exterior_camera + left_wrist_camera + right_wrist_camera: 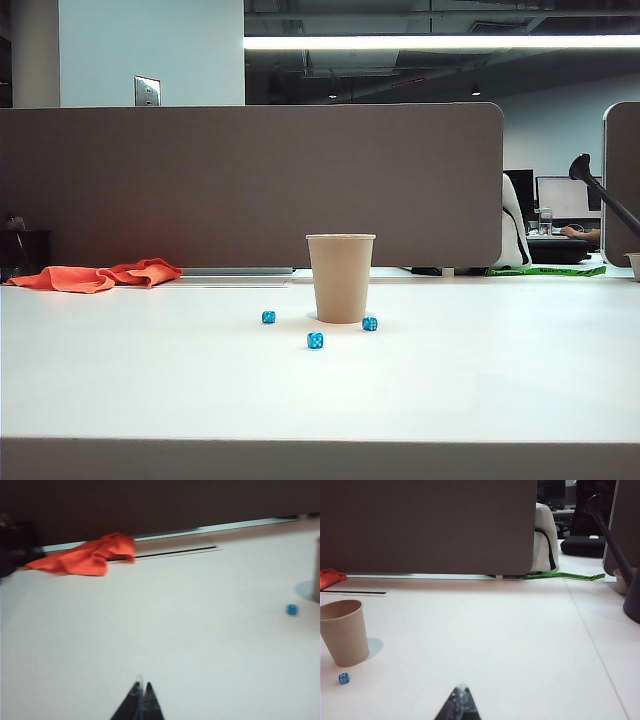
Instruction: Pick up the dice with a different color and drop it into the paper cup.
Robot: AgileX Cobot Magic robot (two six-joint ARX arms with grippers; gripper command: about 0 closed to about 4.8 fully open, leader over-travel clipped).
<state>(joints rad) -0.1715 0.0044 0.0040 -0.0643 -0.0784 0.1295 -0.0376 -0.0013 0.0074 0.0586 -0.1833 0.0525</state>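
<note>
The tan paper cup (340, 278) stands upright at the middle of the white table (150, 380); the right wrist view shows it too (343, 632). Three blue dice lie round its foot: one to its left (268, 317), one in front (315, 340), one to its right (370, 323). The dice with a different color shows in no view. My left gripper (141, 685) is shut with nothing in it, raised over bare table well away from a blue die (292, 610). My right gripper (461, 687) is shut and empty, off to the side of the cup. Neither gripper appears in the exterior view.
An orange cloth (100, 275) lies at the back left by a slot in the table (165, 554). A grey partition (250, 180) closes the far edge. A dark slanted pole (612, 540) and a green strip (560, 575) are at the back right.
</note>
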